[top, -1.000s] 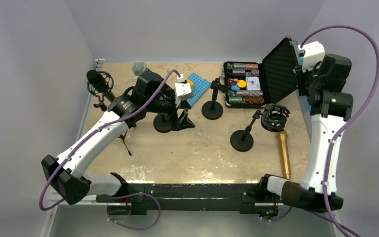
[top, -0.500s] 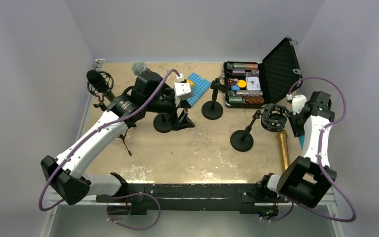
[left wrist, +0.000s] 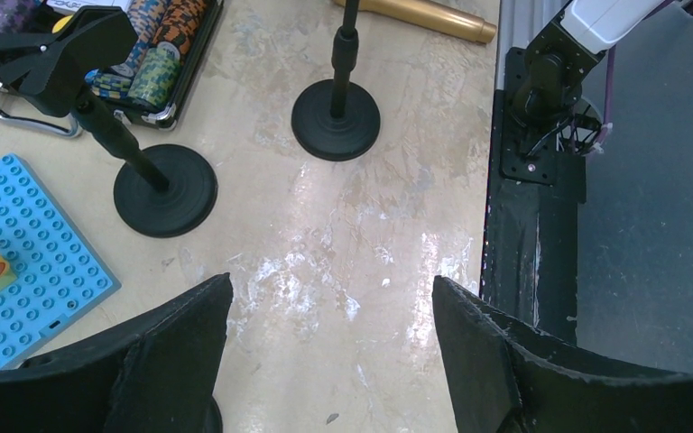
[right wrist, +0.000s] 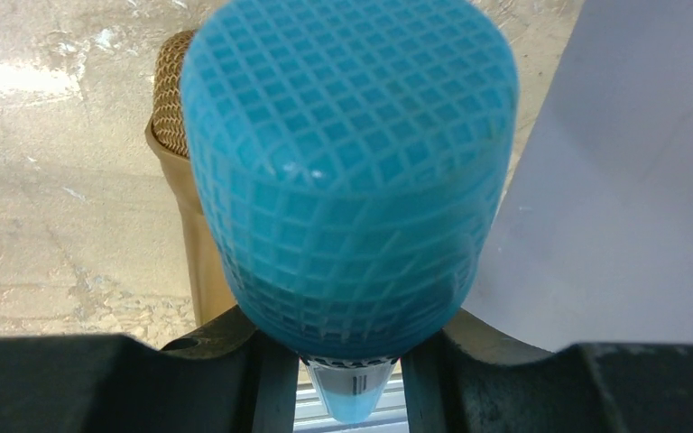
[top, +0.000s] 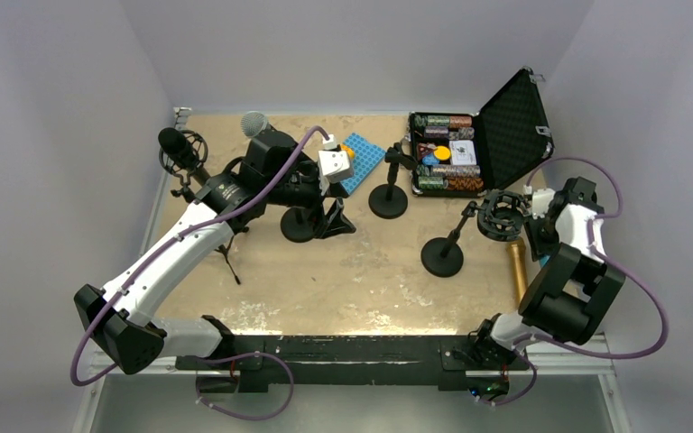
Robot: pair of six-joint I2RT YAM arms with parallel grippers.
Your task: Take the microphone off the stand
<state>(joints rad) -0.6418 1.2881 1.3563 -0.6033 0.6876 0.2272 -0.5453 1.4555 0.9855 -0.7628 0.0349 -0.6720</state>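
R hand (right wrist: pixel 347 368) grips blue mic (right wrist: pixel 347 171); L hand (left wrist: pixel 332 354) open.

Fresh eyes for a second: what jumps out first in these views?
The blue microphone fills the right wrist view, clamped in the right gripper, with a gold microphone lying on the table behind it. At the far right an open black case shows stacked poker chips; the left gripper hangs open.
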